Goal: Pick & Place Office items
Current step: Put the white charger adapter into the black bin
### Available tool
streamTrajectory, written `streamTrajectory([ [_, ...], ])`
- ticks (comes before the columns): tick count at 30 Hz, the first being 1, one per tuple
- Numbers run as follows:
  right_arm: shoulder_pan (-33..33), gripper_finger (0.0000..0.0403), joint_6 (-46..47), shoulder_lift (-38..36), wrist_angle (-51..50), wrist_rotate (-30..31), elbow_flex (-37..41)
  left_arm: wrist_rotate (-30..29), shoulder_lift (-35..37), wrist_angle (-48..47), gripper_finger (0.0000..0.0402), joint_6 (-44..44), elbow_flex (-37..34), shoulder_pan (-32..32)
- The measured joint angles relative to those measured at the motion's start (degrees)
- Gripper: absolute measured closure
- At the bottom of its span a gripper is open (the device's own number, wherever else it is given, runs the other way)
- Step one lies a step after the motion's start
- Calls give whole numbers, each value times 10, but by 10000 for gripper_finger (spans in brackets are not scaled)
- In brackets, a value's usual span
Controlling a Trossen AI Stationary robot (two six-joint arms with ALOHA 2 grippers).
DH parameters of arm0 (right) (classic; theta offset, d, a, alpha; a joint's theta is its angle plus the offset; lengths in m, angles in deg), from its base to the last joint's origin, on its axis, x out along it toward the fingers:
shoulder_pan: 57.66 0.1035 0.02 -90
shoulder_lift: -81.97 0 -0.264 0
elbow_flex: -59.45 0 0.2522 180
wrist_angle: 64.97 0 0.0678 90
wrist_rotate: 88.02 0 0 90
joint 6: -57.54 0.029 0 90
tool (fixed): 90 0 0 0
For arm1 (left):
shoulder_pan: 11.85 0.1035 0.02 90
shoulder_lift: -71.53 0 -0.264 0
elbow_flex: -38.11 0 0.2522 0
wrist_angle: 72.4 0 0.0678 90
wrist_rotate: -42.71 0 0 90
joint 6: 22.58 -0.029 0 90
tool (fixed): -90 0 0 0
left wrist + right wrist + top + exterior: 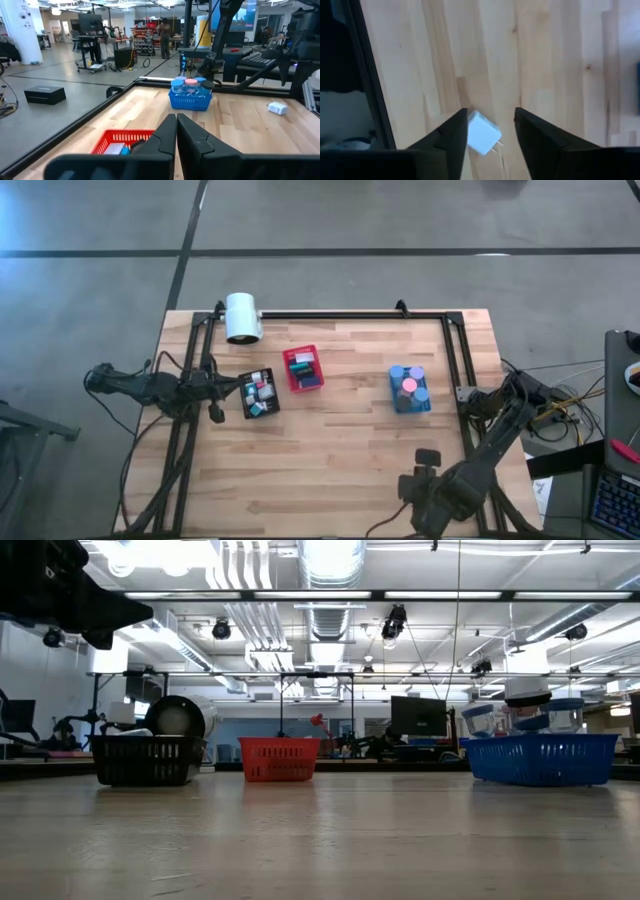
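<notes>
Plainly, nothing is held by either gripper. The right gripper [490,117] hangs over the near right part of the table [340,470], its fingers [451,132] spread moderately. A small white plug block [482,132] (two metal prongs are seen on one side) lies on the wood well below them, clear of both fingers. A dark frame rail [367,75] runs along the table edge just beside it.

The left gripper [176,117] is closed, finger against finger, and is held just beside the black bin [246,409] at the left. White, pink and teal pieces [260,388] are seen in that bin. Pink and blue pieces are seen in the red bin [290,375] near the middle, and round blue and pink tubs [409,383] in the blue bin [400,406] to the right. A white cylinder [241,318] lies at the far edge.

Any lettering on these things is too small to be read. Bare wood is left between the bins and along most of the near side.
</notes>
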Motion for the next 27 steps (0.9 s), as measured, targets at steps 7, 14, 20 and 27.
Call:
streamTrajectory([
  [7, 6, 186, -30, 24, -3, 0, 1, 0, 0, 5, 381, -9, 0, 0],
  [14, 11, 156, -114, 30, 0, -24, 2, 1, 0, -2, 381, -11, -1, 0],
  [20, 15, 133, -162, 30, 18, -28, 10, 1, 0, 5, 381, -15, -1, 0],
  [27, 18, 99, -177, 30, 87, -35, 58, 1, 0, 3, 381, -4, -11, 0],
])
